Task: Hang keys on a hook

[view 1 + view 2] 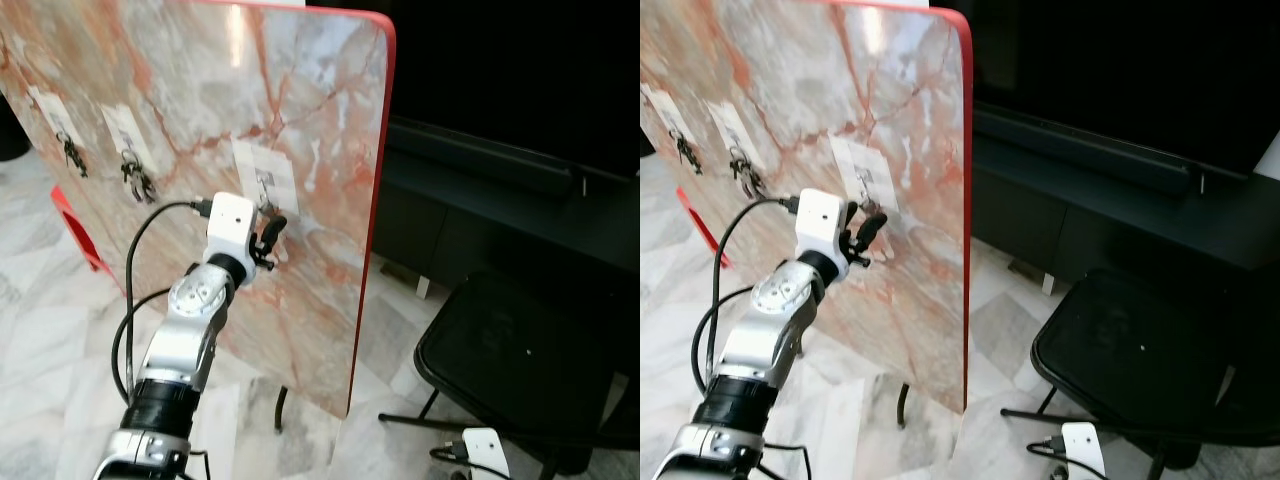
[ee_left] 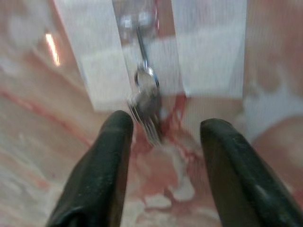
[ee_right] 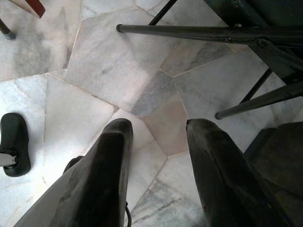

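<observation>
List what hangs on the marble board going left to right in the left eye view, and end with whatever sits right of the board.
First bunch of keys → second bunch of keys → third hook with the left claw at it, fingers apart → red board edge → black chair.

Went looking for anything readable from my end and honestly I can't make out a single letter, number or logo. The white patches (image 1: 264, 176) stuck on the marble board (image 1: 330, 120) are blank as far as I can tell, the left wrist view is too blurry for any print, and the white housing (image 1: 231, 217) on the left arm has no marking I can read.
</observation>
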Robot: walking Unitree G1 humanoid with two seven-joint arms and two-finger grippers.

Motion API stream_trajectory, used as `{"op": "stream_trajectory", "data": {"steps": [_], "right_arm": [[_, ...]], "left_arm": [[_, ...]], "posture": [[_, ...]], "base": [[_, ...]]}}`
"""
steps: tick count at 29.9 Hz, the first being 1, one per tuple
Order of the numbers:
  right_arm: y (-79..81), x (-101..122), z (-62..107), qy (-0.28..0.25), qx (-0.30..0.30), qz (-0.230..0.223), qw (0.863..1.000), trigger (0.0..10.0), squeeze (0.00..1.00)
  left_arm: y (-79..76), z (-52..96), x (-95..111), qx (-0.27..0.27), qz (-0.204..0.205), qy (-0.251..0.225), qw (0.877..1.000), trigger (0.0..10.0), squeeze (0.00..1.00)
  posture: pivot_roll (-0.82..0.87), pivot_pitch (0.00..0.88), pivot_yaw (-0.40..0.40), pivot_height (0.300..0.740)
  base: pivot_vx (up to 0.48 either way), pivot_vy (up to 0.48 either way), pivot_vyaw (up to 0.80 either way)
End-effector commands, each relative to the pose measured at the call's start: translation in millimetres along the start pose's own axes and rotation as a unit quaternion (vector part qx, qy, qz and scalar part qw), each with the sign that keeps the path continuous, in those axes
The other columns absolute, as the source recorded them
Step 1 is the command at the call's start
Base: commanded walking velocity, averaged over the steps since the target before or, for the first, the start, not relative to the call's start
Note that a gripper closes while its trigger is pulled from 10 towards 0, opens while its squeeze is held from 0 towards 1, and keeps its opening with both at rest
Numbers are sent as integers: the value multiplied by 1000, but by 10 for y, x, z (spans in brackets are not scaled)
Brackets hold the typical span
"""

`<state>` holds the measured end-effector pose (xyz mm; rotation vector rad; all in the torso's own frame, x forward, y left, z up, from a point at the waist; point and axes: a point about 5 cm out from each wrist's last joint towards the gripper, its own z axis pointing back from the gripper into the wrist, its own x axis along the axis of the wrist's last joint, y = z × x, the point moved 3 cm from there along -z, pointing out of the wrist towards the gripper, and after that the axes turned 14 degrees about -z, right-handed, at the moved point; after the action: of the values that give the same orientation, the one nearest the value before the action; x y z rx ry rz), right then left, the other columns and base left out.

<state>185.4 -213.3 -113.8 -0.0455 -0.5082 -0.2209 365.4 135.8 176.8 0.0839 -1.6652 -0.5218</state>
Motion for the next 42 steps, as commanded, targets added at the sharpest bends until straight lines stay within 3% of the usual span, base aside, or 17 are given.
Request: {"op": "stream_trajectory", "data": {"steps": [1,7,9,11,12,13,14,18,19,26,28,29,30,32,35,37,42], "right_arm": [[2,-15,1,2,0,-1,1000,10000,0],[-2,-11,1,2,0,0,1000,10000,0],[-4,-10,1,2,-1,1,1000,10000,0],[-4,-10,1,2,-1,1,1000,10000,0],[2,-8,0,2,0,1,1000,10000,0],[5,-6,0,2,0,0,1000,10000,0],[8,-5,-1,1,1,-1,1000,10000,0],[14,0,-2,0,-1,-2,1000,10000,0],[19,-3,-2,-1,-2,-5,1000,10000,0],[32,-5,-3,0,-1,-5,1000,10000,0],[39,-4,-4,1,0,2,1000,10000,0],[45,-5,-4,2,0,9,1000,10000,0],[45,-5,-4,2,0,9,1000,10000,0],[49,-5,-4,3,1,17,1000,10000,0],[56,-13,-4,4,2,20,1000,10000,0],[57,-22,-4,4,2,18,1000,10000,0],[50,-32,-3,4,-1,13,1000,10000,0]], "left_arm": [[20,27,34,-1,-3,-5,1000,10000,1000],[-28,144,14,-5,17,-20,1000,10000,1000],[-179,241,-197,-27,33,6,999,10000,1000],[-179,241,-197,-27,33,6,999,10000,1000],[-180,306,-455,-20,30,47,998,10000,467],[-172,340,-568,-14,28,65,997,10000,467],[-167,369,-663,-11,26,79,996,10000,0],[-230,503,-1060,-27,36,142,989,10000,0],[-300,663,-1406,-40,40,207,977,10000,0],[-391,948,-1858,-47,59,303,950,10000,0],[-403,1139,-2080,-27,58,362,930,10000,0],[-422,1325,-2234,-10,65,406,911,10000,0],[-422,1325,-2234,-10,65,406,911,10000,0],[-449,1461,-2328,-4,71,433,899,10000,0],[-555,1950,-2563,-10,54,520,852,10000,0],[-576,2150,-2634,-6,49,549,834,10000,0],[-583,2164,-2639,6,58,546,836,10000,0]], "posture": [[-50,0,20,723],[-37,0,21,723],[-16,0,19,723],[-16,0,19,723],[-19,0,24,723],[-19,0,24,723],[-16,0,25,723],[-12,0,30,723],[-17,0,39,723],[-17,0,42,723],[-27,0,45,723],[-37,0,49,723],[-37,0,49,723],[-43,0,51,723],[-59,0,59,723],[-71,0,67,723],[-64,0,62,723]], "base": [[0,0,0],[0,0,0],[0,0,0],[0,0,0],[0,0,0],[0,0,0],[0,0,0],[0,0,0],[0,0,0],[0,0,0],[0,0,0],[0,0,0],[0,0,0],[0,0,0],[0,0,0],[0,0,0],[0,0,0]]}}
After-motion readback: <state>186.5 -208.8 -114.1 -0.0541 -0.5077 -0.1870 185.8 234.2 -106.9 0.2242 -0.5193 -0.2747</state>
